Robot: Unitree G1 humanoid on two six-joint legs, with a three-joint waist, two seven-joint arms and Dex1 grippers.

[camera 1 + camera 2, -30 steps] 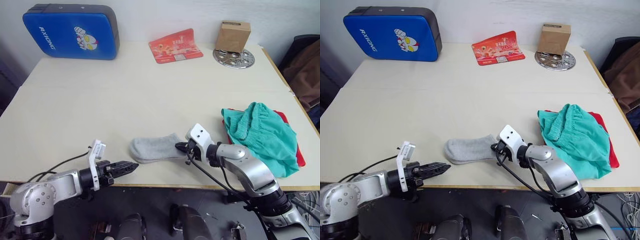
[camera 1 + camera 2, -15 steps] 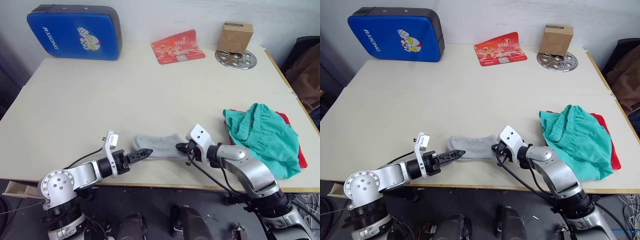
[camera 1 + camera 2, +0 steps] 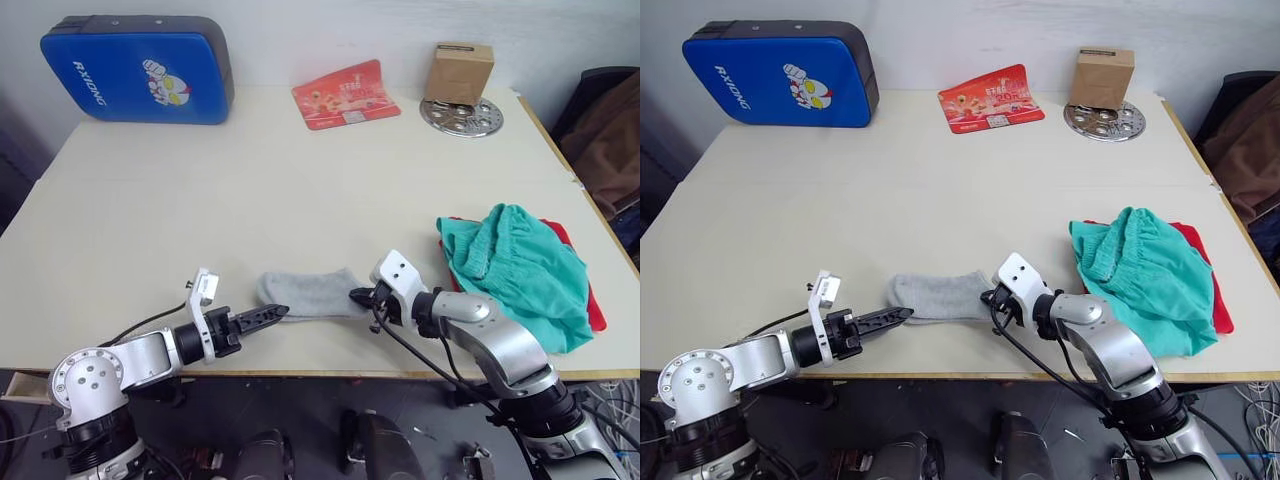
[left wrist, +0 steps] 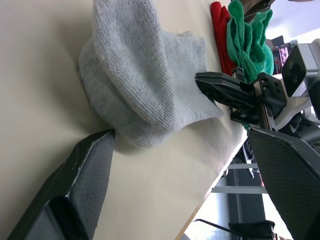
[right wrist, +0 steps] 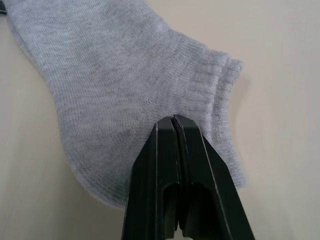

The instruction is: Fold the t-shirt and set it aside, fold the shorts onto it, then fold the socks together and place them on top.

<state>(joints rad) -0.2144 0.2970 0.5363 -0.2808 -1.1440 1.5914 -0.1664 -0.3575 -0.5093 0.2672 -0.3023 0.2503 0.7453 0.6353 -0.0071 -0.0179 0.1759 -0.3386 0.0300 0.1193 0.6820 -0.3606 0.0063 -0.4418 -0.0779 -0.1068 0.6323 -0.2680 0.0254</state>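
Note:
The grey socks (image 3: 310,294) lie flat near the table's front edge, one on the other. My left gripper (image 4: 180,135) is open at their toe end, one finger on each side of it, low over the table; it also shows as the left gripper (image 3: 272,314). My right gripper (image 5: 173,120) is shut, its tips resting on the socks close to the cuff (image 3: 362,296). The teal shorts (image 3: 515,272) are heaped at the right on the red t-shirt (image 3: 594,306), which mostly lies hidden beneath them.
A blue padded case (image 3: 135,68) leans at the back left. A red printed card (image 3: 345,93) and a cardboard box (image 3: 458,72) on a metal disc (image 3: 478,118) sit at the back. Dark cloth (image 3: 612,125) hangs beyond the table's right edge.
My left gripper has opened wider at the socks' toe end. The right gripper has stayed at the cuff. The camera shifted slightly.

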